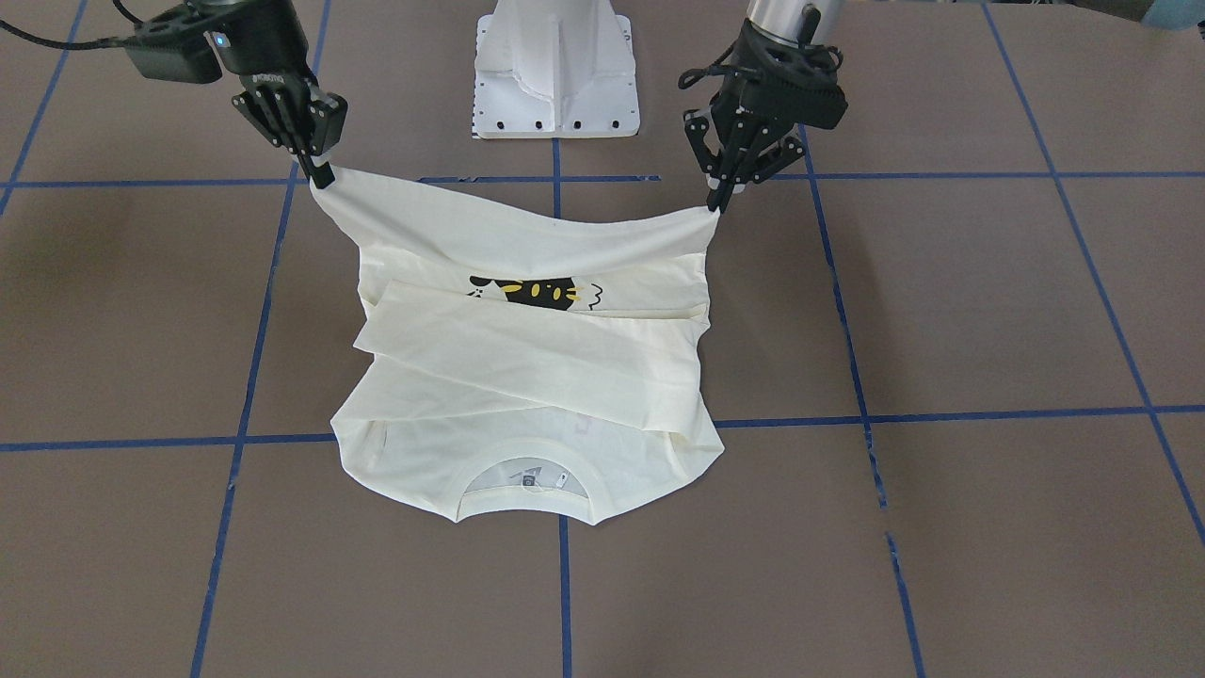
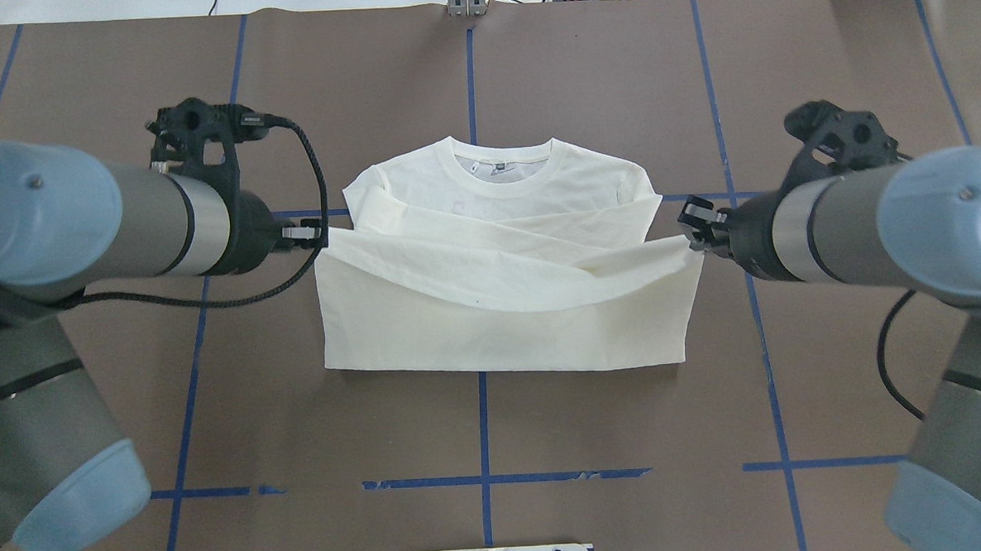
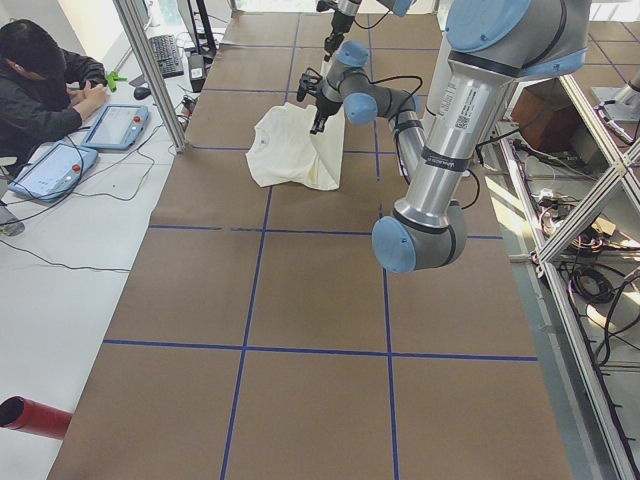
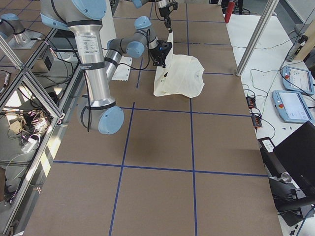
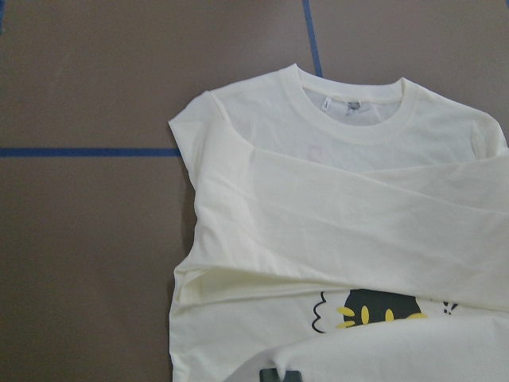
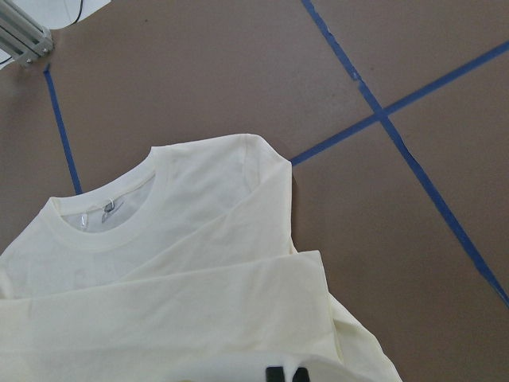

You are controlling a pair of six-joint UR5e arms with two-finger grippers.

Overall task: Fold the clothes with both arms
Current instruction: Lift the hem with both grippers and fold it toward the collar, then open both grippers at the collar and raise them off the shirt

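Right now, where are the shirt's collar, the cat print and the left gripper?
shirt collar (image 1: 527,450), front-facing view, middle of the ribbed neckband.
cat print (image 1: 541,295), front-facing view, black body of the cat.
left gripper (image 1: 718,196), front-facing view, between fingertips pinching the shirt (image 1: 527,235).

The left arm (image 2: 124,217) and right arm (image 2: 852,218) are silver-grey tubes with rounded light blue joint caps (image 2: 32,204), each cap with one small screw at its centre. A braided black cable (image 2: 314,171) runs from the left wrist, and a thinner cable (image 2: 887,357) runs by the right arm. The left hand (image 1: 720,200) and right hand (image 1: 320,174) are black, with pierced linkage fingers. The white base (image 1: 555,85) has a row of dark holes.
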